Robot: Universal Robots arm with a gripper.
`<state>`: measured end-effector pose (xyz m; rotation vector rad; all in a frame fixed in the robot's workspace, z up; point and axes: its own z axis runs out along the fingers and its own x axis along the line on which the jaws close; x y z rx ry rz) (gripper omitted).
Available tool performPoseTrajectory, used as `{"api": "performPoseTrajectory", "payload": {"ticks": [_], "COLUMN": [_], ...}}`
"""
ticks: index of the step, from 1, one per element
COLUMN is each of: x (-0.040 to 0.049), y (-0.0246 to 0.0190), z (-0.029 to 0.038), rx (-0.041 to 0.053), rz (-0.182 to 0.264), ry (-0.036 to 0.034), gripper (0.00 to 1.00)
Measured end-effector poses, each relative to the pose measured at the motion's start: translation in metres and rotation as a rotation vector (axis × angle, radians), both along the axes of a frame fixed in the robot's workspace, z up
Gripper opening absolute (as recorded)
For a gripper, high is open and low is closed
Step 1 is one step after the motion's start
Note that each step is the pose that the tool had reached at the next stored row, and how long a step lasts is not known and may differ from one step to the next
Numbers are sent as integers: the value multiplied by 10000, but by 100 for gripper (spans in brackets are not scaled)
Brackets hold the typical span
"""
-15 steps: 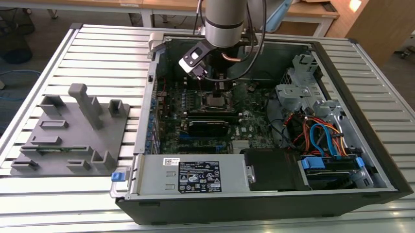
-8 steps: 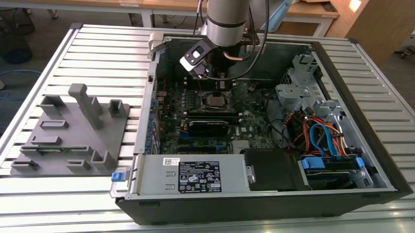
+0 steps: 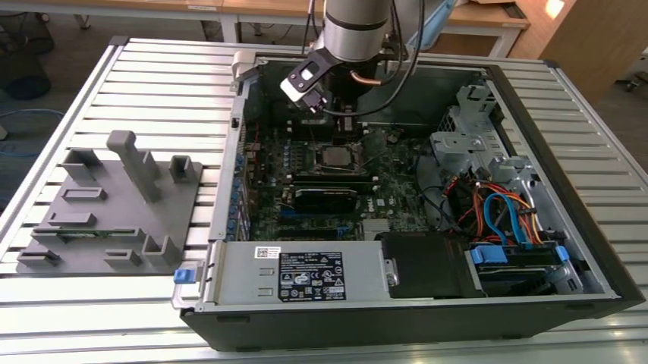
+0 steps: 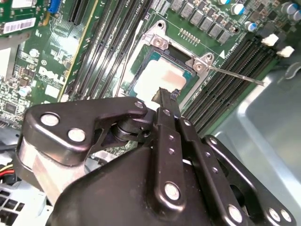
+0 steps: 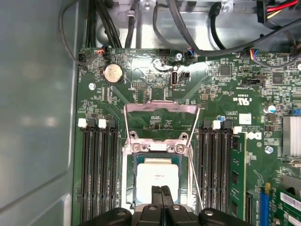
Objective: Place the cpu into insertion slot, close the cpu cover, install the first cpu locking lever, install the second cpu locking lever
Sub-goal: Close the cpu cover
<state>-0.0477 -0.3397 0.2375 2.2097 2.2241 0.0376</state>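
Looks like the closing step. Shows cpu [image 5: 157, 175] seated in insertion slot [image 5: 128, 165], cpu cover [image 5: 161, 107] raised open beside it. Has claw [image 5: 162, 190] pressed together, empty, just above cpu. Needs cpu cover swung down flat.

The black metal gripper [image 4: 167, 100], fingers pressed together, hangs at the edge of the small square silver-grey cpu [image 4: 160, 77]. The chip sits in the black insertion slot [image 4: 175, 52] (framed by the thin silvery socket frame [image 4: 157, 35]). A thin steel lever rod [image 4: 237, 76] crosses long black memory slots [image 4: 101, 47].
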Motion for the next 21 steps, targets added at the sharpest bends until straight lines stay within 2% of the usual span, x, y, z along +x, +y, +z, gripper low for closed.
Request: {"api": "performPoseTrajectory", "payload": {"ticks": [9, 21], "x": [0, 19], "y": [0, 0], "z": [145, 149], "rx": [1, 0], "rz": [0, 0], "ry": [39, 43], "gripper": [10, 10]}}
